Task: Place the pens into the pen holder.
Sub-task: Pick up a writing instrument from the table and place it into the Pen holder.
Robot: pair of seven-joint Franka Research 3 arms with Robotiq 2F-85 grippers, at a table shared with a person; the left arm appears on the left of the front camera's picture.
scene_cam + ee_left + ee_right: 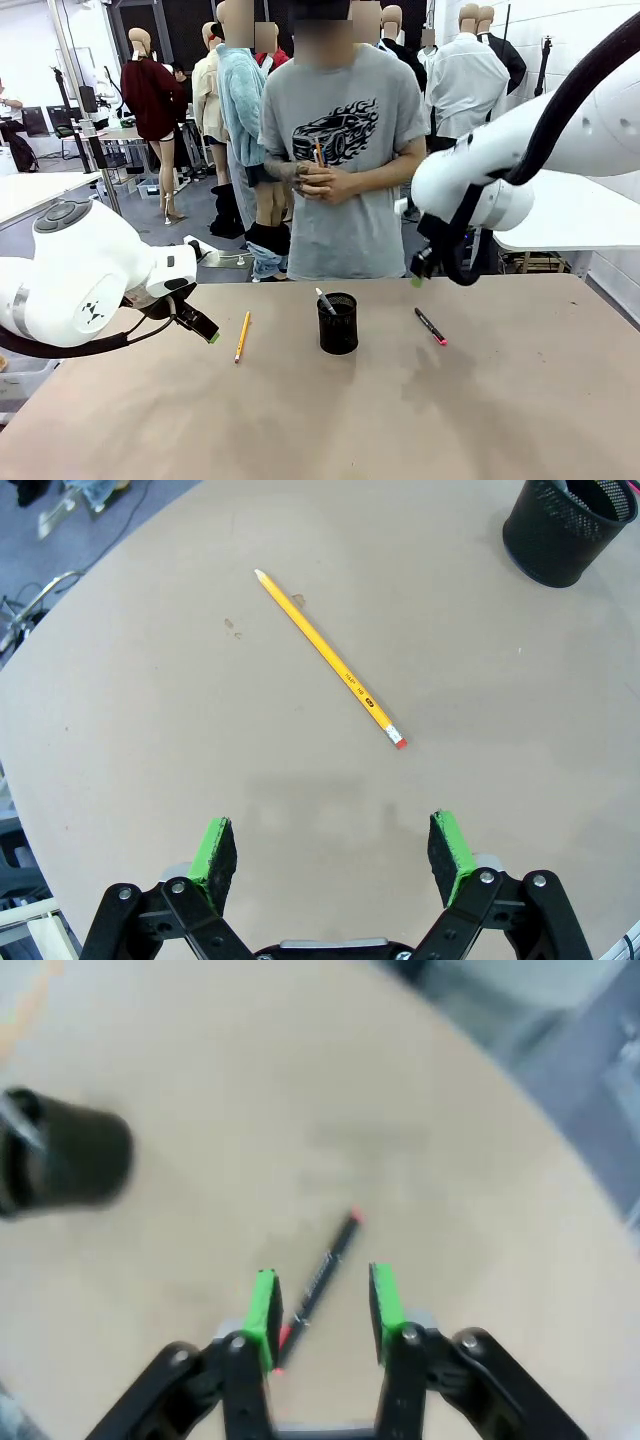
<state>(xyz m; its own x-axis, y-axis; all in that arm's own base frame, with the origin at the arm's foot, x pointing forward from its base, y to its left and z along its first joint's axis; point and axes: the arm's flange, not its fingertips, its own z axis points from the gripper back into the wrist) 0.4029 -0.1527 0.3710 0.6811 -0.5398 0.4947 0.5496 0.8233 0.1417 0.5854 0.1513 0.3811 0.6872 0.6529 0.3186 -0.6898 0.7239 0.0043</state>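
— Pens: where do they lie?
— A yellow pencil (pixel 242 336) lies flat on the smooth tan table (pixel 500 400), left of the pen holder (pixel 338 325), a black wire-mesh cup near the middle. A black marker (pixel 430 326) with a pink end lies to the right of it. A light grey pen (pixel 324 299) with a white tip stands slanted in the cup.
— And the grippers?
— The left gripper (pixel 335 855) hangs spread wide and empty, near the pencil's red eraser end. The right gripper (pixel 320 1305) is about half open, holding nothing, above the marker.
— Anything hard to make out?
— The right wrist view is blurred. At the far side a person's hands (pixel 325 182) clasp an orange pencil (pixel 319 153), which is mostly hidden.
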